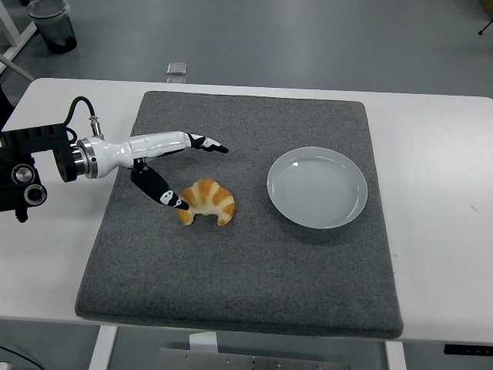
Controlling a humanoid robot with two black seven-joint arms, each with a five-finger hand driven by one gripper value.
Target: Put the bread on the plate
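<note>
A golden croissant [206,202] lies on the grey mat [246,254], left of the middle. A round white plate [316,186] with nothing on it sits on the mat to the croissant's right. My left hand [196,173] comes in from the left edge, fingers spread and holding nothing. Its thumb tip reaches the croissant's left end, while the other fingers [208,144] stretch out above and behind the bread. My right arm does not show.
The mat covers most of the white table [439,231]. A small clear object [177,69] lies at the table's far edge. A dark bin [54,25] stands on the floor at the top left.
</note>
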